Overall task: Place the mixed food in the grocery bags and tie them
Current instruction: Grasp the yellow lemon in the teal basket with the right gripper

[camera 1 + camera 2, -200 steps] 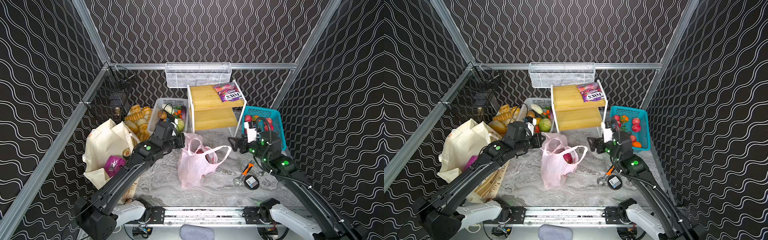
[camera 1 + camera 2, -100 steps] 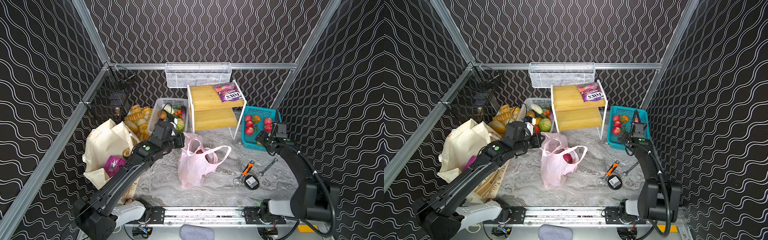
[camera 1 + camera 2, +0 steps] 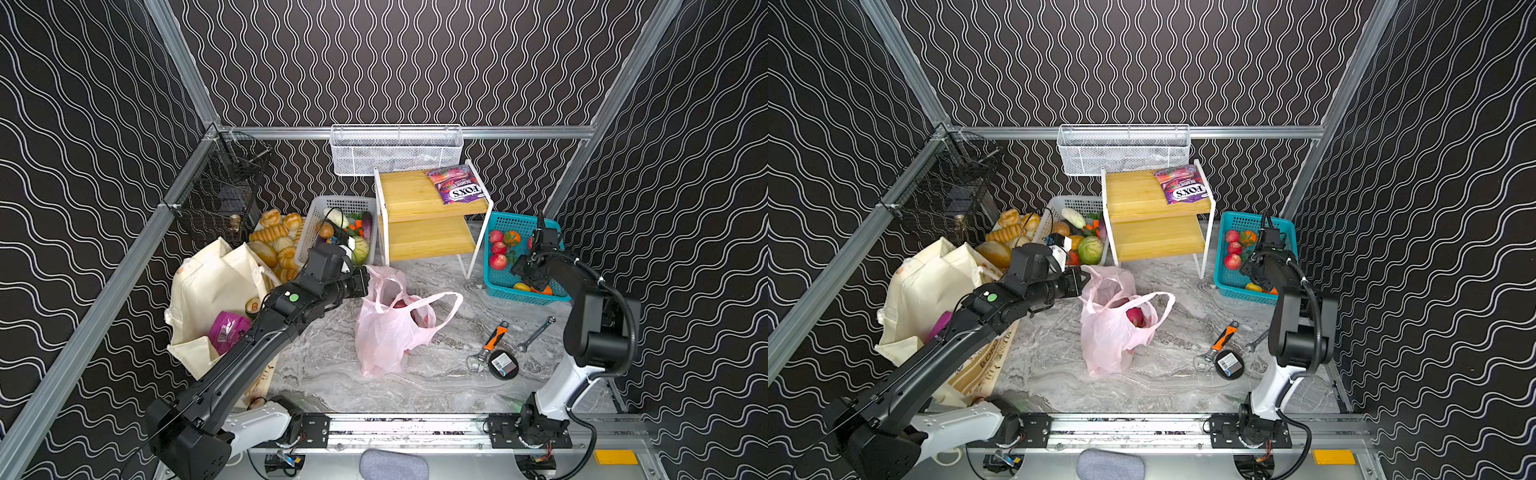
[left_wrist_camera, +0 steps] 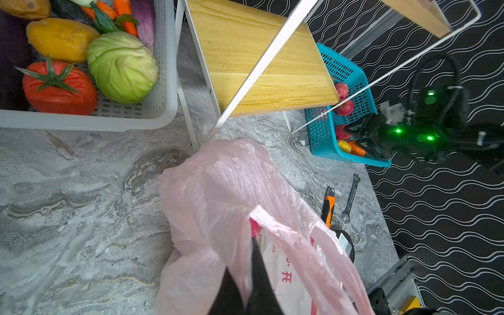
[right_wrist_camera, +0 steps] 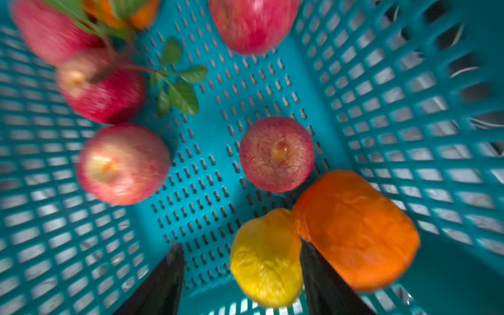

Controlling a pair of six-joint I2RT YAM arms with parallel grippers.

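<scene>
While the left gripper (image 4: 246,283) is pressed together on a fold of the pink plastic bag (image 3: 390,332) at its mouth, the bag stands on the marble table (image 3: 436,386) in the middle of both top views, a red fruit (image 3: 1136,318) showing inside it. Over at the right, the right gripper (image 5: 242,281) is down inside the teal basket (image 3: 509,222), its jaws spread to either side of a yellow toy fruit (image 5: 266,259): one finger touches it where it meets an orange fruit (image 5: 354,231), and the opposite finger stands clear. Red apples (image 5: 124,163) lie further along the basket floor. Beside the left arm the cream tote (image 3: 216,286) slumps open, with a magenta pouch (image 3: 226,330) and a small can (image 3: 252,306) in its mouth. A FOX'S candy bag (image 3: 457,189) rests on the top board of the wooden shelf (image 3: 407,195), and an orange-handled wrench (image 3: 494,338) lies on the table between the pink bag and the right arm
</scene>
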